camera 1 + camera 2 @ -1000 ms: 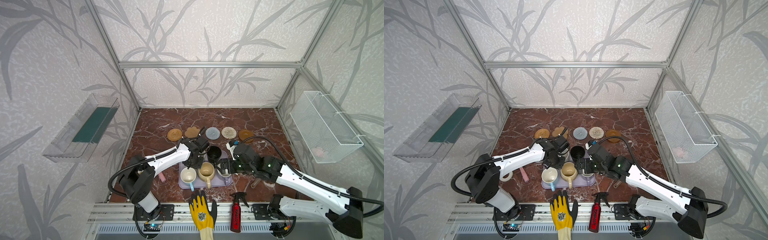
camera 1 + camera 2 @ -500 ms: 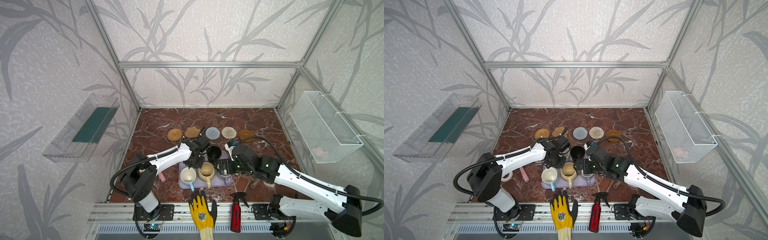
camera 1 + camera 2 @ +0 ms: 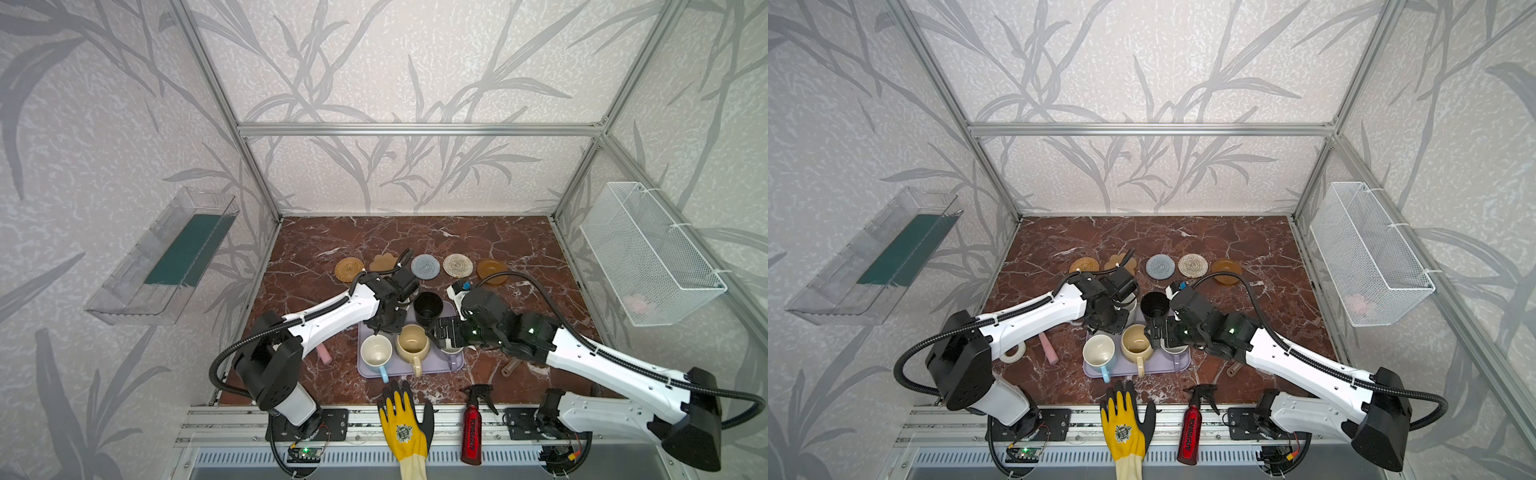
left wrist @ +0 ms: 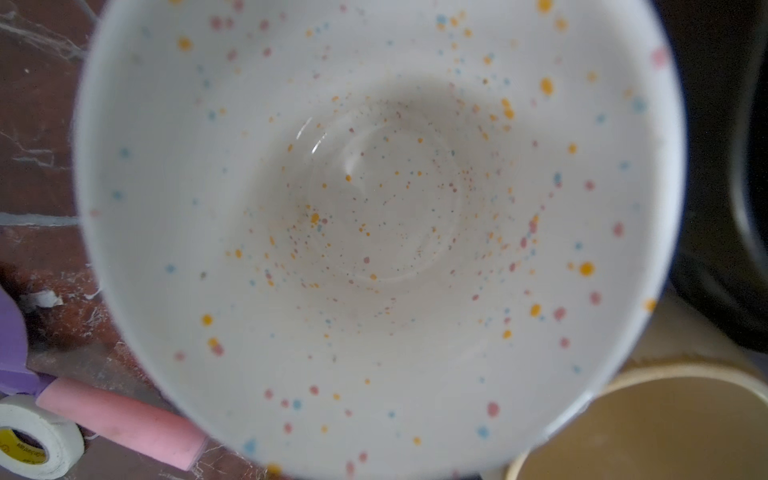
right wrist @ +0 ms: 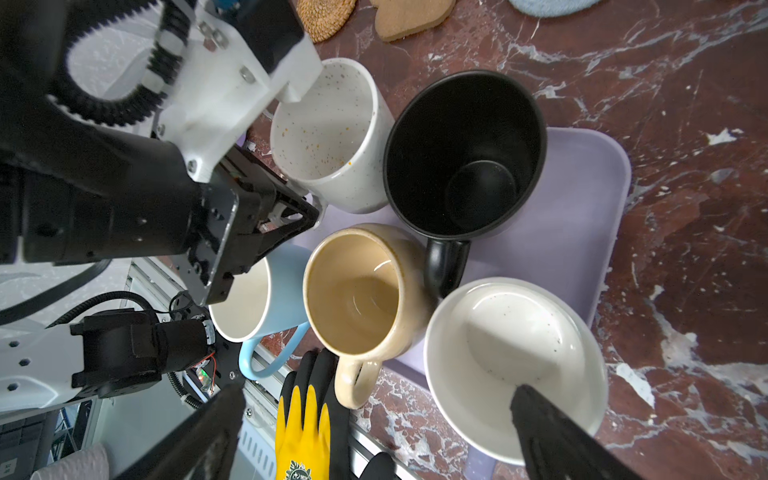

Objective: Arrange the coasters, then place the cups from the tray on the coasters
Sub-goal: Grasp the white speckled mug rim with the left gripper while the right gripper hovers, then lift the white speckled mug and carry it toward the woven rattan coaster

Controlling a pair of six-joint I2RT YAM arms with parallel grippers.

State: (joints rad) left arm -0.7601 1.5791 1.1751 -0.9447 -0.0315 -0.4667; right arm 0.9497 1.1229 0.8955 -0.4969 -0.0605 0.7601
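While my left gripper is pinching tight on the handle of the white speckled mug, I am holding my right gripper spread wide over the lavender-grey mug. One of its fingers is reaching in over that mug's white inside and the other is hanging well out to the side. The white speckled mug is sitting at the far left corner of the lavender tray, just beside the black mug. I cannot tell whether its base is resting on the tray or hanging just above it. The light blue mug, the beige-yellow mug and the lavender-grey mug are standing in the near row, handles pointing toward me. Beyond the tray, the coasters are lying in a line on the marble table: the orange rattan coaster, the paw-shaped coaster, the grey-blue coaster, the cream spiral coaster and the amber disc.
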